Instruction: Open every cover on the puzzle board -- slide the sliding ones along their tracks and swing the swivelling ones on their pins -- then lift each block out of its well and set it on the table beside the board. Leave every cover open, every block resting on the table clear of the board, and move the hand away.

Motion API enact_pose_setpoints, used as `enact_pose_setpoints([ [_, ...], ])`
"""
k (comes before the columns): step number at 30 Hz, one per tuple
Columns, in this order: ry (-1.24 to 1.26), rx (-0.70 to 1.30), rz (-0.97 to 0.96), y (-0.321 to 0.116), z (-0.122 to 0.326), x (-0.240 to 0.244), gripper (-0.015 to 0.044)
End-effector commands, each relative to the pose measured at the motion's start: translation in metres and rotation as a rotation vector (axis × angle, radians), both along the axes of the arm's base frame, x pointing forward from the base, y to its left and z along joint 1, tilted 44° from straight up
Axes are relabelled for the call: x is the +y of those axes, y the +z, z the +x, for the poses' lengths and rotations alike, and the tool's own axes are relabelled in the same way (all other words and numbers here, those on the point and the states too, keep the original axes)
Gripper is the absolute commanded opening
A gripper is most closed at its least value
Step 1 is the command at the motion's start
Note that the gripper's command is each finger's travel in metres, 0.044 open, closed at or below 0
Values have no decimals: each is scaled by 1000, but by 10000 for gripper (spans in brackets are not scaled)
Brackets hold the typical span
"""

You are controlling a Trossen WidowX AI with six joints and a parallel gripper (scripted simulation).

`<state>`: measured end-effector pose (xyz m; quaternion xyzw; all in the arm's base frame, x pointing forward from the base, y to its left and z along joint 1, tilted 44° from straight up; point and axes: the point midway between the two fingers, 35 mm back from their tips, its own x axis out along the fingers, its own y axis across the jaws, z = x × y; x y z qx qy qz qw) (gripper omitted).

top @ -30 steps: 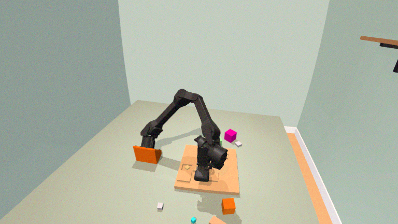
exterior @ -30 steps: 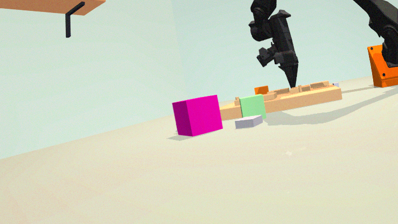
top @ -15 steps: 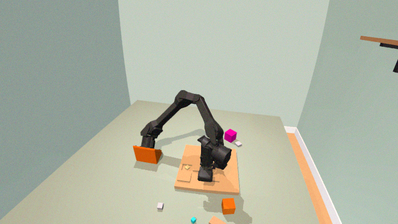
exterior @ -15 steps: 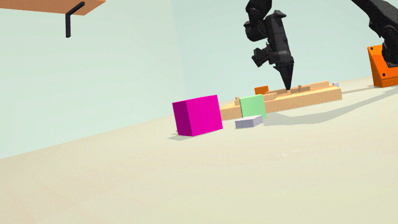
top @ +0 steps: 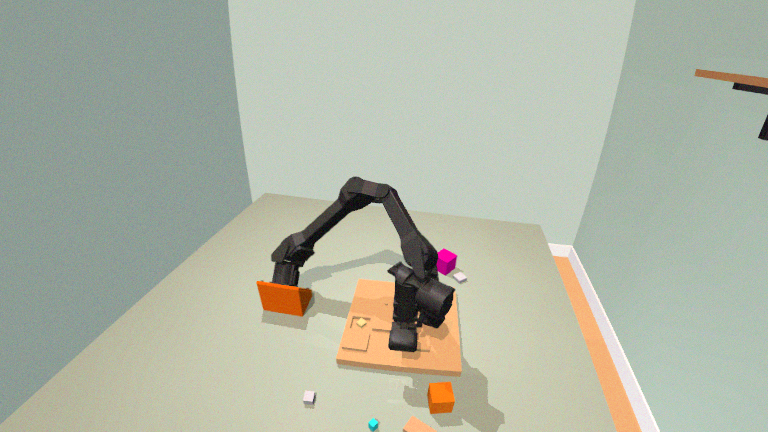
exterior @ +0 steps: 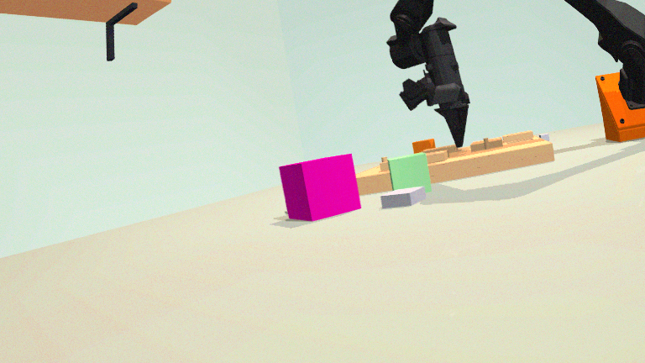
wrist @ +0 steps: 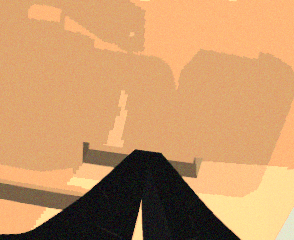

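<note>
The wooden puzzle board [top: 447, 360] [exterior: 496, 163] lies flat on the table. A small yellow block [top: 361, 322] sits in an uncovered well at its left. A flat square cover [top: 355, 342] lies just in front of that well. A raised cover with a pin or knob [exterior: 485, 143] shows in the exterior view. My gripper [exterior: 458, 145] [wrist: 146, 158] is shut and empty, pointing down with its tips at or just above the board's top. In the wrist view a dark recess edge [wrist: 107, 155] runs behind the tips. The arm hides much of the board in the top view.
An orange cube [top: 440, 398], a tan piece [top: 417, 425], a small cyan block [top: 373, 424] and a small white block [top: 309, 397] lie in front of the board. A magenta cube [top: 446, 262] [exterior: 332, 187], grey slab [top: 459, 277] [exterior: 401, 197] and green block [exterior: 410, 172] stand behind.
</note>
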<state>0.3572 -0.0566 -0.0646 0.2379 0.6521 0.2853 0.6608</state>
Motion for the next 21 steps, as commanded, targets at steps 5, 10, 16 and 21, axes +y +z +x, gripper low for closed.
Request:
enact_pose_setpoints([
  [5, -4, 3, 5, -2, 8, 0, 0],
  [10, -4, 3, 5, -2, 13, 1, 0],
  [16, -4, 3, 5, -1, 19, 1, 0],
  [21, -4, 3, 5, -1, 24, 2, 0],
])
